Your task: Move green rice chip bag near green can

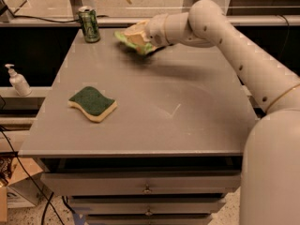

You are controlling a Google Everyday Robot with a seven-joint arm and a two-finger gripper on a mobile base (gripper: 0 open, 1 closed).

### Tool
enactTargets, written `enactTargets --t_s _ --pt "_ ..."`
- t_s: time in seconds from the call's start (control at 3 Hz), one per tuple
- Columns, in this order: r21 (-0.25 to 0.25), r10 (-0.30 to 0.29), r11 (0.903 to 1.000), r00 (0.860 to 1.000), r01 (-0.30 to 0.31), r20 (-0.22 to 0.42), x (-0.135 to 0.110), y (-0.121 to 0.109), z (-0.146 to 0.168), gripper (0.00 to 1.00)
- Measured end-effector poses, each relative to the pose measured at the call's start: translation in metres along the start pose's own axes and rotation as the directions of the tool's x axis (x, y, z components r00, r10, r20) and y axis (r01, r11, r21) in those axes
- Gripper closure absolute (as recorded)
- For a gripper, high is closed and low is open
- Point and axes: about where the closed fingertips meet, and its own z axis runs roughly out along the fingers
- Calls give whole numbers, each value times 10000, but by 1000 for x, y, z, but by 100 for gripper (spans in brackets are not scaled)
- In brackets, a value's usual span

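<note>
Carry step: gripper (pixel 144 34) seems to pinch the crinkly light-green chip bag (pixel 127 37) near the dark green metal can (pixel 89 25); next up, lower and release.

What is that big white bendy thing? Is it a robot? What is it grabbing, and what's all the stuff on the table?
Yes, it's a robot! The big white thing is its arm, which bends a bit like yours. At the end is its gripper, a hand with just two fingers. It is pinching a crinkly green chip bag and holding it over the far end of the grey table.

There is only one camera. It looks down at the table from the front, and I can't tell what it is fixed to.

At the table's far corner stands a green can, a little way from the bag. Nearer to us lies a green and yellow sponge. A white pump bottle stands on a ledge beside the table. The job is to put the bag near the can.
</note>
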Motion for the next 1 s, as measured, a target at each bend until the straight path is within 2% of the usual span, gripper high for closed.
enactTargets --t_s 0.33,0.67,1.0 --pt "-1237 -325 9916 9980 389 534 -26 25 39 100" --pt "-2032 -434 9772 9950 610 898 -39 45 64 100" --pt "-2115 -674 9735 9931 864 958 -48 50 66 84"
